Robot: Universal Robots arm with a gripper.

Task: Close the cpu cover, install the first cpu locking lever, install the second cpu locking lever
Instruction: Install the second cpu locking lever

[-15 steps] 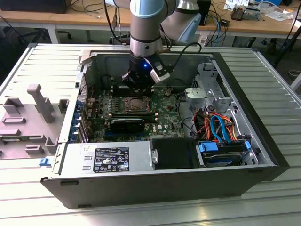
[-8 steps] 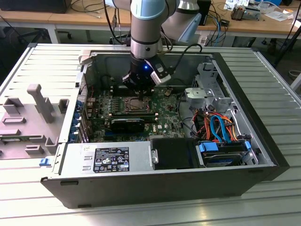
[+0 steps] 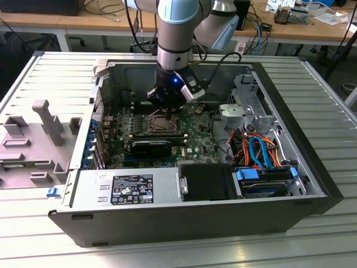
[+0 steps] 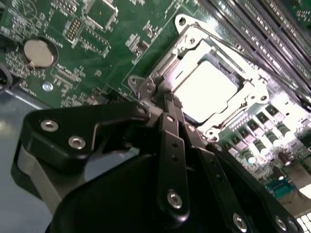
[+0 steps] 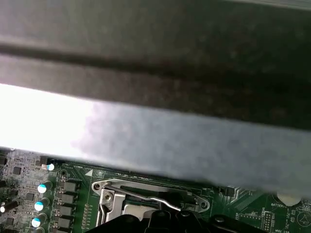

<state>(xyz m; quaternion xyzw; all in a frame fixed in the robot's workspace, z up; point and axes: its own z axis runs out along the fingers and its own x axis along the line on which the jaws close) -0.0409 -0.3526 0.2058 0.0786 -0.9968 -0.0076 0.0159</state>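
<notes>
gripper lowered onto the edge of the cpu cover lying flat over the chip on the green board, jaws seemingly pressed together.

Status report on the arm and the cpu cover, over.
Gripper shut, fingertips at the corner of the cpu cover. Cover lies flat over the socket. A lever wire crosses it. Nothing blocking.

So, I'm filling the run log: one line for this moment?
tool: shut, tips at edge of cpu cover | cover: lying flat over socket | lever: beside cover, latch state unclear | board: in open case
</notes>
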